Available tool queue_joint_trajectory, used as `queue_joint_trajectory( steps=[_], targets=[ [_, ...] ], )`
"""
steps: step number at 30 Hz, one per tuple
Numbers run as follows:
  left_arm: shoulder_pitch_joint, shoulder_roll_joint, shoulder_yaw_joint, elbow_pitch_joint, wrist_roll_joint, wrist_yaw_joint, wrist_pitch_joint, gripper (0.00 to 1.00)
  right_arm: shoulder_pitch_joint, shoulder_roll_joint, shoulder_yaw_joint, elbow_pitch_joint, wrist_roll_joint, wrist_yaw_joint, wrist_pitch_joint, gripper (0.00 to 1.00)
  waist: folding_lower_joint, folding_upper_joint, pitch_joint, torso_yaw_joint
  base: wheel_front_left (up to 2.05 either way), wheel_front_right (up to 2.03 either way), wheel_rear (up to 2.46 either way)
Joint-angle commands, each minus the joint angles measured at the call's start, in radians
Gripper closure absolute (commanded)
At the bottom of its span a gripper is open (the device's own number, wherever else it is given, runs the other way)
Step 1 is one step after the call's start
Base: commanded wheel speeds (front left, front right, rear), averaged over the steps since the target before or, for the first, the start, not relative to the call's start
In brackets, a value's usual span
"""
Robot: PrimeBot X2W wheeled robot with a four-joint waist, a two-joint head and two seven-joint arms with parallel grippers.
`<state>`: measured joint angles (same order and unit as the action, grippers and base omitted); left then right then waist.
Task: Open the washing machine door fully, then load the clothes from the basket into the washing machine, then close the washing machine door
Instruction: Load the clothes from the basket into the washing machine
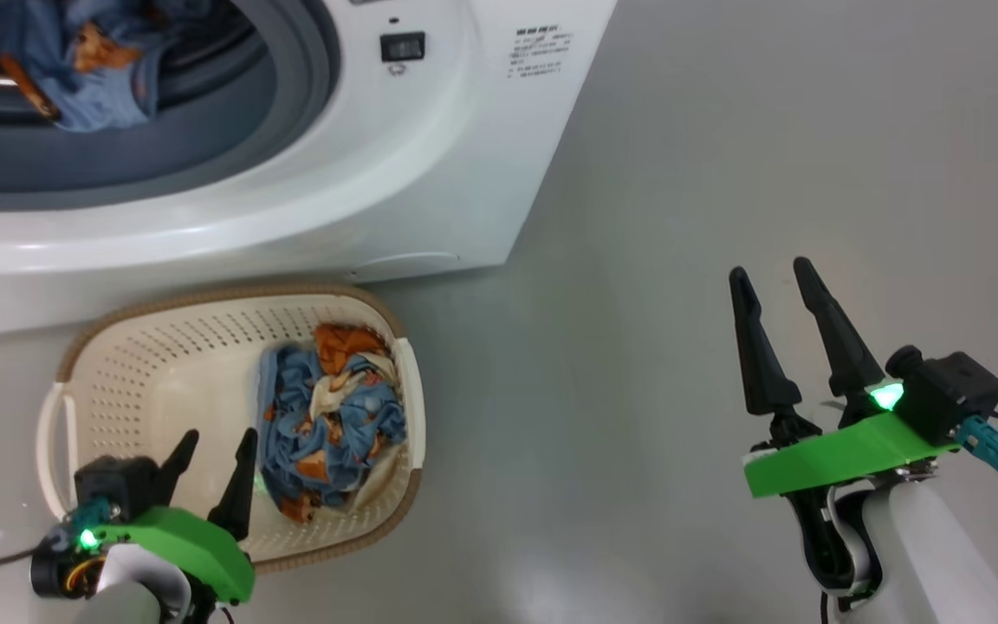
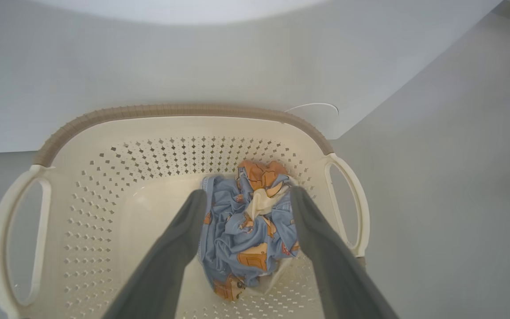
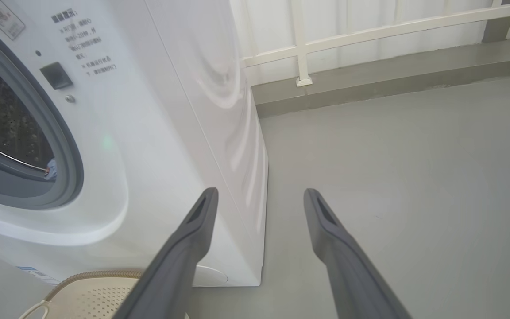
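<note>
The white washing machine (image 1: 430, 173) stands open at the top left of the head view, and blue clothes with orange patches (image 1: 87, 65) lie inside its drum. Its door is out of view. In front of it on the floor sits the cream basket (image 1: 152, 381) with another bundle of blue and orange clothes (image 1: 334, 416) at its right side. My left gripper (image 1: 217, 442) hovers open over the basket's near part. In the left wrist view its fingers (image 2: 179, 239) straddle the clothes (image 2: 248, 235) from above, apart from them. My right gripper (image 1: 772, 277) hangs open and empty over bare floor.
Grey floor (image 1: 681, 173) spreads to the right of the machine. In the right wrist view a white railing (image 3: 370, 35) and a low kerb run along the far wall, and the basket rim (image 3: 91, 277) shows at the bottom left.
</note>
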<state>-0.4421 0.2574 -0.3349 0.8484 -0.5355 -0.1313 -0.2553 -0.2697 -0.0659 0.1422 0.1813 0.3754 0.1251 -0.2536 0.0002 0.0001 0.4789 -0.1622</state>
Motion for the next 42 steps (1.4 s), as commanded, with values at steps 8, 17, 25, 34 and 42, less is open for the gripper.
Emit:
queue_joint_trajectory(
  steps=[8, 17, 25, 34, 42],
  targets=[
    [-0.122, 0.084, -0.147, 0.085, -0.127, 0.001, -0.006, 0.00, -0.054, 0.013, 0.036, -0.036, -0.008, 0.006, -0.008, 0.00, -0.0002, -0.0001, 0.147, -0.056, 0.00, 0.00, 0.00],
    [-0.239, 0.153, -0.331, 0.130, -0.263, 0.001, 0.032, 0.00, -0.092, 0.015, 0.055, -0.060, 0.019, 0.006, -0.008, 0.00, -0.0002, -0.0001, 0.246, -0.086, 0.00, 0.00, 0.00],
    [-0.311, 0.219, -0.455, 0.125, -0.362, 0.001, 0.088, 0.00, -0.120, 0.015, 0.081, -0.076, 0.042, 0.006, -0.008, 0.00, -0.0002, -0.0001, 0.316, -0.114, 0.00, 0.00, 0.00],
    [-0.388, 0.290, -0.578, 0.095, -0.487, 0.001, 0.131, 0.00, -0.136, 0.016, 0.097, -0.100, 0.062, 0.006, -0.008, 0.00, -0.0002, -0.0001, 0.384, -0.147, 0.00, 0.00, 0.00],
    [-0.430, 0.339, -0.687, -0.026, -0.626, 0.001, 0.140, 0.00, -0.142, 0.016, 0.104, -0.113, 0.073, 0.006, -0.008, 0.00, -0.0002, -0.0001, 0.415, -0.160, 0.00, 0.00, 0.00]
  ],
)
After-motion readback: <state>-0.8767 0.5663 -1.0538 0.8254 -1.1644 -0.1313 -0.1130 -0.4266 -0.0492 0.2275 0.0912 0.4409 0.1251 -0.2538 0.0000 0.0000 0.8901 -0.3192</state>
